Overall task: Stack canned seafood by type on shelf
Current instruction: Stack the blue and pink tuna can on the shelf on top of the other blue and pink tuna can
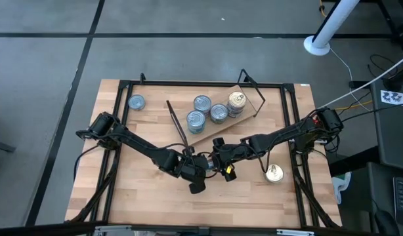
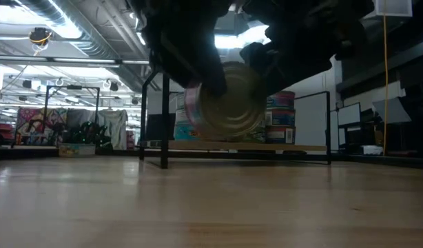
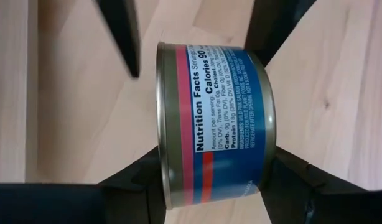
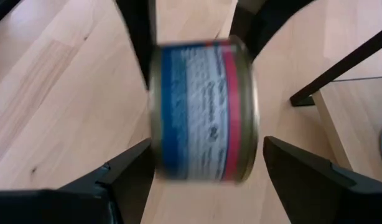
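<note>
A: Left wrist view: left gripper (image 3: 209, 186) pinched a blue-labelled tin (image 3: 213, 121) on its side, above the tabletop (image 3: 73, 112).

B: Right gripper (image 4: 203, 168) was spread wide either side of that tin; the shelf (image 1: 218, 118) stood beyond both grippers.

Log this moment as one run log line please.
handover mid-table | left gripper shut on blue tin | right gripper open around it
</note>
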You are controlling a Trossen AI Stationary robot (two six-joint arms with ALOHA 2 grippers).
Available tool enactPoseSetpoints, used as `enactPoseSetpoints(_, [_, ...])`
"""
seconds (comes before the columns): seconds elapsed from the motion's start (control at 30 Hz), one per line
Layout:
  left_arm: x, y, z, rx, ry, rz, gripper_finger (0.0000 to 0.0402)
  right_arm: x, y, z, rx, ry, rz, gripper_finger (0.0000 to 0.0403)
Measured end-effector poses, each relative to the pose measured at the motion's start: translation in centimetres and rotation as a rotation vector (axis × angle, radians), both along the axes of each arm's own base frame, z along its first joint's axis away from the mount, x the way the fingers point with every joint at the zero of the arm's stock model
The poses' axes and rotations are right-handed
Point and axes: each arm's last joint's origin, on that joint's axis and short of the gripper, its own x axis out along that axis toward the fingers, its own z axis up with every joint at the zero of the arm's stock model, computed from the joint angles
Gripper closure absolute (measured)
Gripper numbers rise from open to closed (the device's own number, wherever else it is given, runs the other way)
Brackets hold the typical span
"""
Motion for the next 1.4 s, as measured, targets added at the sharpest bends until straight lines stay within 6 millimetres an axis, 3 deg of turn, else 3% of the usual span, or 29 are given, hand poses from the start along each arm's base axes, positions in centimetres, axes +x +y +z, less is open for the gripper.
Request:
enactPoseSetpoints(0.3, [0.52,-0.15,0.34,0.033,-0.054,-0.054,0.0209,0.03,0.03,0.04,0.012,-0.003,0.011,0.0116])
enactPoseSetpoints(0.6, [0.52,-0.11,0.34,0.047,-0.049,-0.067,0.02,-0.02,0.12,0.0,0.027,0.006,0.032,0.0223])
enactPoseSetpoints(1.07, [0.76,0.16,0.31,-0.019,-0.038,-0.098,0.0198,-0.15,0.14,-0.11,0.047,0.03,0.053,0.0208])
enactPoseSetpoints(1.4, [0.89,0.71,0.28,-0.03,-0.036,-0.059,0.0197,-0.19,0.14,-0.16,0.044,0.034,0.062,0.0219])
